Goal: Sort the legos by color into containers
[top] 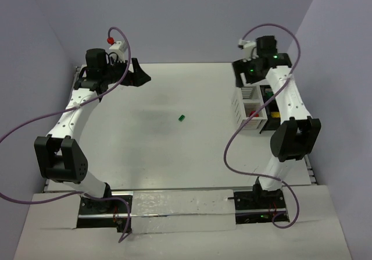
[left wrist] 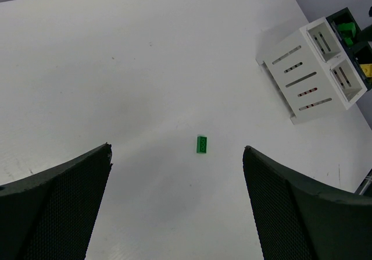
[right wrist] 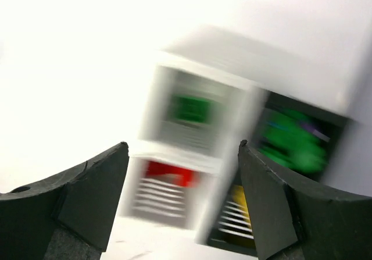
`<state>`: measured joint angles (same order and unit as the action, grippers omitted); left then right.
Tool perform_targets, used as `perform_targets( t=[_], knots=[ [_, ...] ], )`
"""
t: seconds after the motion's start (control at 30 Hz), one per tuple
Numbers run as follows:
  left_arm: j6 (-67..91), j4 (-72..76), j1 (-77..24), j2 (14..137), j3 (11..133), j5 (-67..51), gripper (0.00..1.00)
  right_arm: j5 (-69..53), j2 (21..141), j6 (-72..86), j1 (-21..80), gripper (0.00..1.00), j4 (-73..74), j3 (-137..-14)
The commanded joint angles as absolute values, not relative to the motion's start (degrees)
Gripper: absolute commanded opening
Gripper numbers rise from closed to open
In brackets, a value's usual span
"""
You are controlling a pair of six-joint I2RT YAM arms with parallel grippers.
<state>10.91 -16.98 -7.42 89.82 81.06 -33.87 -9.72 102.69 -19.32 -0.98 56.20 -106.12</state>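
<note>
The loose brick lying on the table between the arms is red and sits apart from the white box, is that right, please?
Not quite: the brick is green, not red, as the left wrist view shows. It does lie apart from the white box.

1 brick [top: 181, 118] lies alone mid-table [top: 174, 161], well left of the box [top: 244, 104]; the tray [top: 271, 123] sits just right of it (both under my right gripper [right wrist: 183, 148]).
</note>
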Motion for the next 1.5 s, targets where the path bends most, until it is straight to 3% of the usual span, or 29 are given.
perform_targets(
  t=[0.0, 0.2, 0.4, 1.0, 1.27, 1.47],
  knots=[
    [12.0, -15.2, -7.3, 87.6, 82.2, -34.2, 0.99, -17.1, 98.5, -11.9, 11.1, 0.81, 50.3, -100.0],
    [14.9, -14.1, -5.9, 86.7, 82.6, -33.0, 0.99, -15.9, 105.0, -2.6, 22.2, 0.75, 40.6, -93.9],
    [13.8, -14.5, -5.8, 87.1, 82.2, -34.7, 0.99, -15.9, 115.1, -6.3, 29.1, 0.75, 39.0, -97.8],
    [11.4, -15.0, -5.8, 88.0, 81.6, -38.1, 0.99, -13.0, 129.4, -17.4, 33.5, 0.79, 41.1, -108.5],
    [11.1, -15.2, -5.8, 88.4, 81.7, -37.7, 0.99, -13.5, 130.9, -18.3, 34.6, 0.78, 41.6, -109.0],
    [11.2, -15.3, -5.8, 88.7, 81.9, -37.4, 0.99, -13.4, 131.5, -18.9, 35.2, 0.7, 41.8, -108.5]
  ],
)
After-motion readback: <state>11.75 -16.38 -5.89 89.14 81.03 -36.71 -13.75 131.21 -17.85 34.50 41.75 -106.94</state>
